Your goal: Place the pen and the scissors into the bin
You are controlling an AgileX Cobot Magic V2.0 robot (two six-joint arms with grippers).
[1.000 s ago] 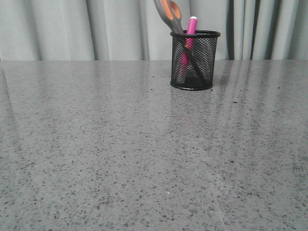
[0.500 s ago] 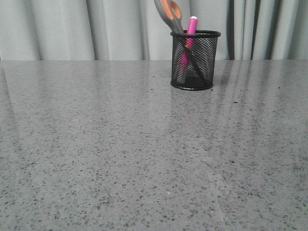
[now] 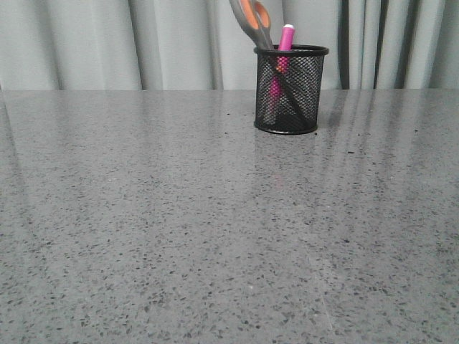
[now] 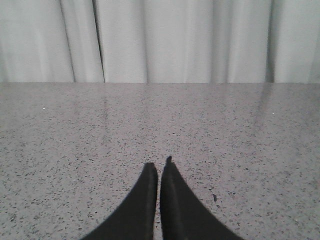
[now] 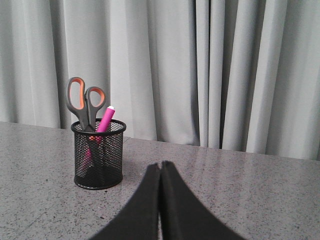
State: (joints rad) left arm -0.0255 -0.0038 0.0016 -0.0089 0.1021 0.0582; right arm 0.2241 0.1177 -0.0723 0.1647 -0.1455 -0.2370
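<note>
Nothing moved; bin (image 3: 290,89) (far edge).

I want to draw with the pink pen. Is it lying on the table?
No, the pen stands inside the bin beside the scissors, with only its capped end poking above the rim.

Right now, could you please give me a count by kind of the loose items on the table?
Pens: 1, pink pen standing in the bin.
Scissors: 1, scissors, handles up, in the bin.
Bins: 1, black mesh bin.
Total: 3
</note>
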